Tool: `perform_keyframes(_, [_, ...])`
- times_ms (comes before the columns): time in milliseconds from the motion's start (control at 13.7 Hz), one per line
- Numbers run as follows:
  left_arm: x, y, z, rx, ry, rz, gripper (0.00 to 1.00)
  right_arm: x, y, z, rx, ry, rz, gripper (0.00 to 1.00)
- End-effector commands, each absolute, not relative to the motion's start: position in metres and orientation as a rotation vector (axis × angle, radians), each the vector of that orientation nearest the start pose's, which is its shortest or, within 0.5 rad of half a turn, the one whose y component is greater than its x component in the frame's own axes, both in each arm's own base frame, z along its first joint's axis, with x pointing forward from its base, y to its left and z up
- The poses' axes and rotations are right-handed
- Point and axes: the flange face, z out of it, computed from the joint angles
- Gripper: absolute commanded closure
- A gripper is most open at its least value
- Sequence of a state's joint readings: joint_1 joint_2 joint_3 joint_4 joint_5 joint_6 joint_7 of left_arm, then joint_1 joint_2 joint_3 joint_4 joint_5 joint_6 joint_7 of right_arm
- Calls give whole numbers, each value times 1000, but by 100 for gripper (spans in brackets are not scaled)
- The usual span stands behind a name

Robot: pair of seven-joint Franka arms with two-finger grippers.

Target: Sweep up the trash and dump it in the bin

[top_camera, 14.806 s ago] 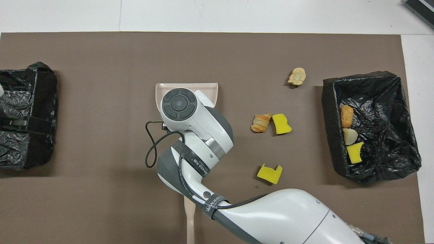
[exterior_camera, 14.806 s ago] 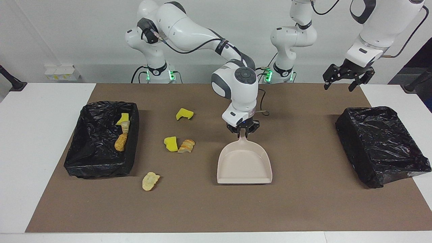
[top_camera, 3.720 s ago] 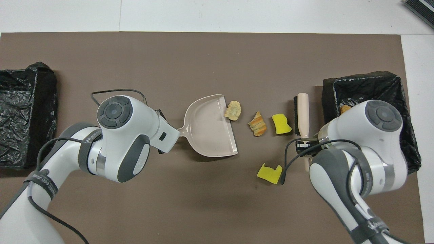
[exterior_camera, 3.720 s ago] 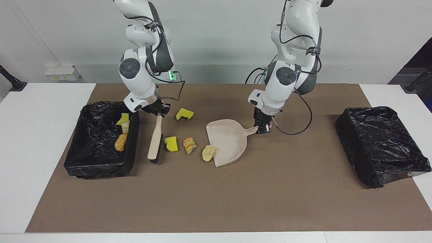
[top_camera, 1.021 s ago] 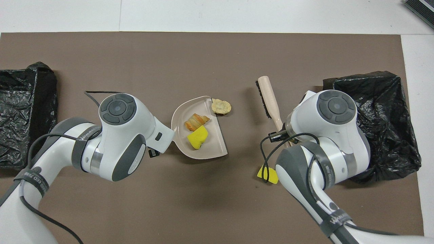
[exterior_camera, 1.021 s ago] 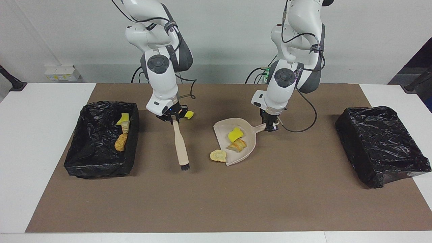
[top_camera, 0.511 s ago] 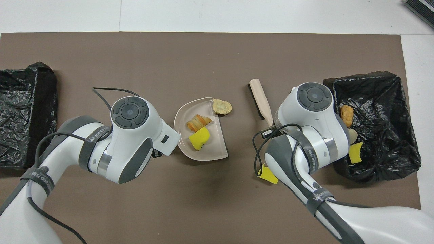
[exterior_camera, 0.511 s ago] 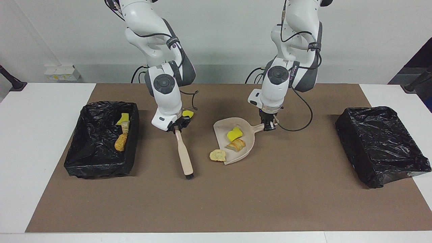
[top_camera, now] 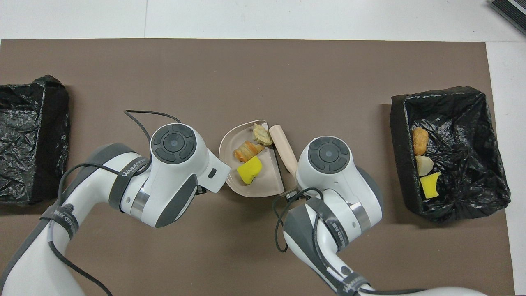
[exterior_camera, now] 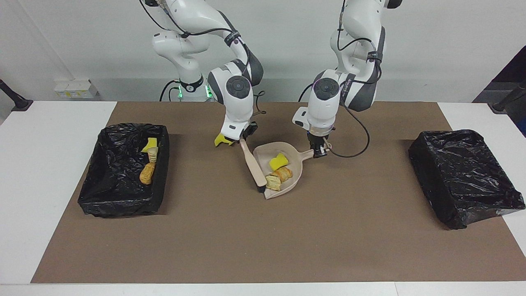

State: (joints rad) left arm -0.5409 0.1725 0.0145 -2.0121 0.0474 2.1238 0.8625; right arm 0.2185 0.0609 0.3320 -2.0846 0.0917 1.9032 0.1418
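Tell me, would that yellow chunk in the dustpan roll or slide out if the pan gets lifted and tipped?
The yellow chunk looks like blocky cut sponge, so it would probably slide or tumble rather than roll. It is likely very light, so a quick tilt of the dustpan might bounce it out. The brush rests against the pan's mouth and may block it.

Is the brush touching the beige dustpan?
Touching. The facing view shows the tan wooden brush lying against the beige plastic dustpan's open lip, no gap.

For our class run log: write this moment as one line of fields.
left tool: holds dustpan handle | right tool: holds brush at pan mouth | in pan: three scraps | on mat: yellow sponge
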Motion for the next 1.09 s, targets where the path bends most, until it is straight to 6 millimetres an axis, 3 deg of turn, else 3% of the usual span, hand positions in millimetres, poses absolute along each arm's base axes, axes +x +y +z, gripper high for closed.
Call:
perform_keyframes(0, [518,-263,360,-2345,2102,71,100,420,263,424,-3038,-505,465,100])
perform_keyframes(146, [525,-251,359,-2310,2176,55,100,409,249,432,-3066,-435,510,100])
perform_keyframes(365, [521,-244,366,-2259,2236,53,100,398,211,418,-3118,-206,529,100])
perform_keyframes(583, [491,-242,379,-2273,2227,60,100,378,152,389,-3149,6,452,100])
perform_keyframes(729, [467,-239,369,-2283,2218,66,100,366,138,383,-3172,119,427,100])
perform_keyframes(875, [444,-259,367,-2297,2196,53,100,344,137,383,-3209,294,390,100])
perform_keyframes(1021, [421,-282,368,-2323,2163,62,100,309,143,378,-3240,378,357,100])
